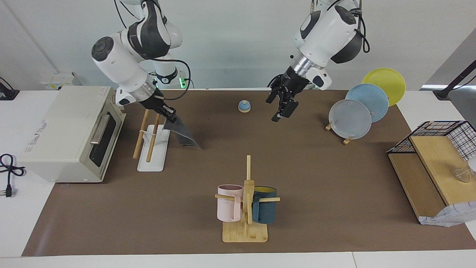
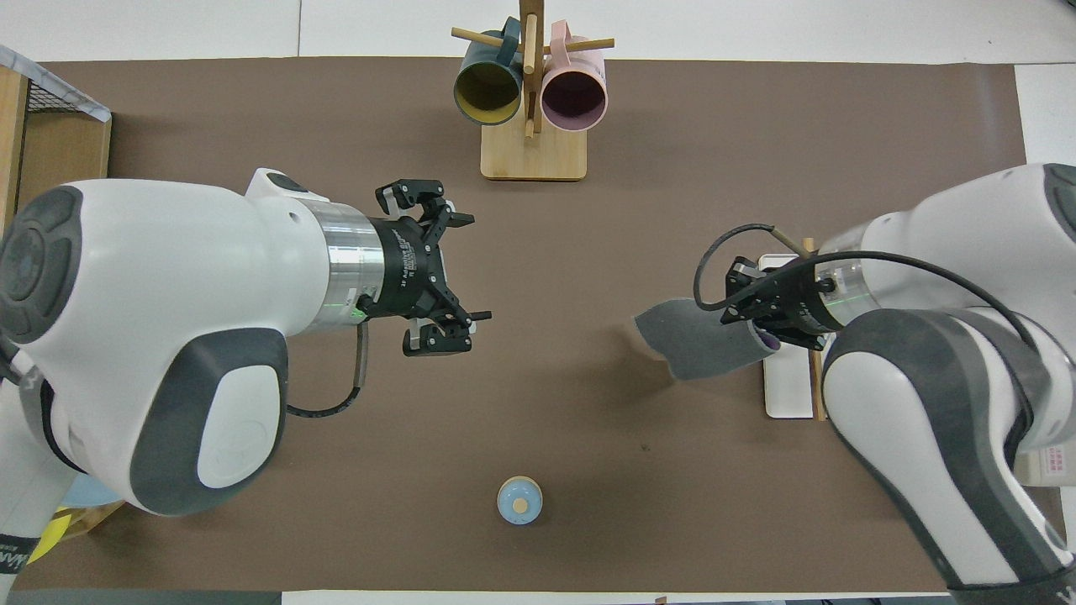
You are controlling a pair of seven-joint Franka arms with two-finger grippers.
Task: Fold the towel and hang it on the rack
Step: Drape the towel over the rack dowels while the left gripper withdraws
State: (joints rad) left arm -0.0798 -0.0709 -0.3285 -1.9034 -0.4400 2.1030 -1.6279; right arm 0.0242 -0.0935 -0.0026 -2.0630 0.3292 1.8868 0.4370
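Facing view shows the right gripper [image 1: 171, 115] closed on 1 corner of the towel [image 1: 183, 134], up in the air over the rack [image 1: 153, 143]. The towel hangs from this corner with its dark grey face outward; its long axis slants down toward the middle of the table, and its lower tip is beside the rack's white base, not on the rods. In the overhead view a small purple edge shows at the pinched end. The rack has 2 wooden rods, and they run from nearer the robots to farther from them. The right arm comes down steeply from its base, with the gripper pointing away from the toaster oven [image 1: 70, 132], which stands beside the rack at that end of the table.

The left gripper [image 1: 281, 108] holds nothing, its fingers spread wide, in the air over the brown mat [image 1: 316, 186]. Its arm slopes down from its base.

On the mug tree [image 1: 246, 208] hang 2 mugs, a pink mug [image 1: 228, 206] and a dark teal mug [image 1: 264, 209]; both look empty in the overhead view. A small blue knob [image 1: 244, 106] sits near the robots. 3 plates [image 1: 366, 108] lean in a stand.
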